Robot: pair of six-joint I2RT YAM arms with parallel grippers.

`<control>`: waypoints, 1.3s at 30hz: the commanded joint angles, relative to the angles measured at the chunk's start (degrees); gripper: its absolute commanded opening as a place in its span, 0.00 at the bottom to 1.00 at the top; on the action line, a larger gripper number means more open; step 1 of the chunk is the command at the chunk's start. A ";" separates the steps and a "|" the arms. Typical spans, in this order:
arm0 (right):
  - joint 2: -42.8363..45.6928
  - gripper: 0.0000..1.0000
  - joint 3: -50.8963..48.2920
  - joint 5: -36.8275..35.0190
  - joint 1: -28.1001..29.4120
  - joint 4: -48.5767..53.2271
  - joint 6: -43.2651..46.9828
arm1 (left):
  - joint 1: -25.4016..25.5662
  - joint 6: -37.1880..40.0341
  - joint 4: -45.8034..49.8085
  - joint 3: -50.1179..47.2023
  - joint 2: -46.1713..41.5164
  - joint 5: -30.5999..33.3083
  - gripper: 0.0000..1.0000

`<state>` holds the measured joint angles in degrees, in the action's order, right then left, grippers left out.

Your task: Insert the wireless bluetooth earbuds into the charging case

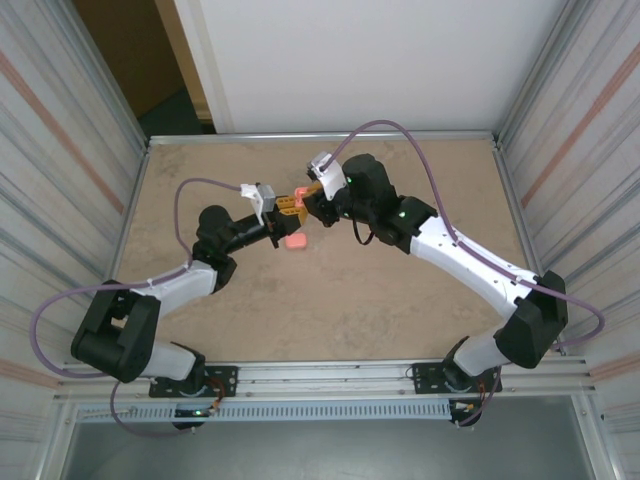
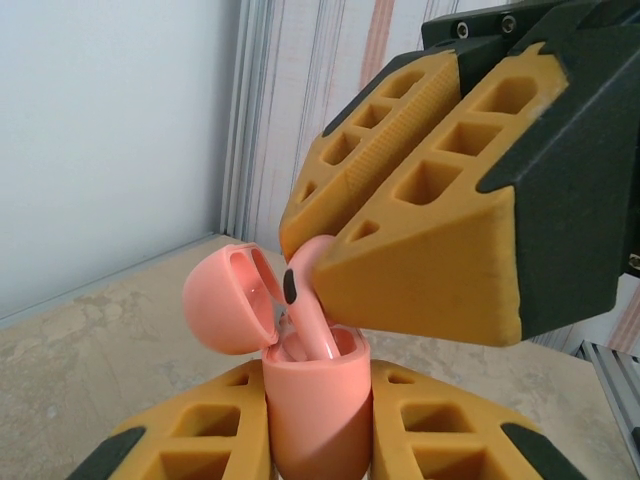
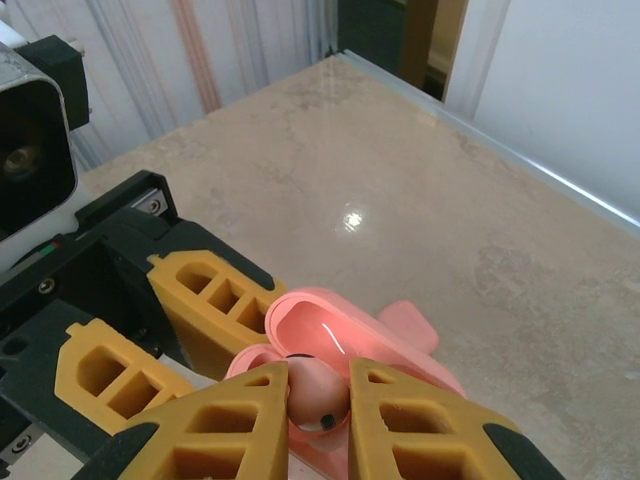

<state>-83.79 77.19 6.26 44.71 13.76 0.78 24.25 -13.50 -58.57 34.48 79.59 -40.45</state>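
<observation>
Right wrist: earbud [image 3: 318,398] in R tool [image 3: 318,374], at case [image 3: 325,322] mouth.

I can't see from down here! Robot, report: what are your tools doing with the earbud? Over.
Left tool shut on open charging case. Right tool shut on earbud, stem inside case mouth. Spare pink case on table, out of the way.

We can read no text, label, brand, number or sign here. Nothing legible stands on the pink charging case [image 2: 318,420] or on the earbud [image 3: 318,392].
</observation>
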 commanded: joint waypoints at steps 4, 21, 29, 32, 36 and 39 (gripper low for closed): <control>-1.33 0.19 3.18 4.06 0.52 2.54 1.43 | 0.36 0.60 -0.85 1.26 -1.48 -0.34 0.00; -1.13 0.33 5.89 8.80 -0.67 4.53 -0.73 | 0.30 0.59 -0.85 1.13 -2.13 -0.51 0.00; 0.51 0.49 8.72 9.27 -2.48 5.15 -3.67 | 0.31 0.69 -0.85 0.87 -3.12 -0.51 0.00; 1.71 0.53 8.77 10.03 -3.95 4.78 -5.87 | 0.34 0.75 -0.78 0.76 -3.67 -0.35 0.00; 3.50 0.56 7.64 11.51 -6.55 4.11 -8.98 | 0.28 1.02 -0.48 0.67 -4.33 -0.12 0.00; 4.49 0.57 6.57 12.93 -7.86 3.99 -10.18 | 0.35 1.39 -0.06 0.61 -4.74 0.09 0.00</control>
<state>-81.76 84.12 16.80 37.69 18.24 -6.31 24.25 -13.30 -58.15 34.48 76.90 -40.73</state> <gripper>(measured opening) 0.568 0.222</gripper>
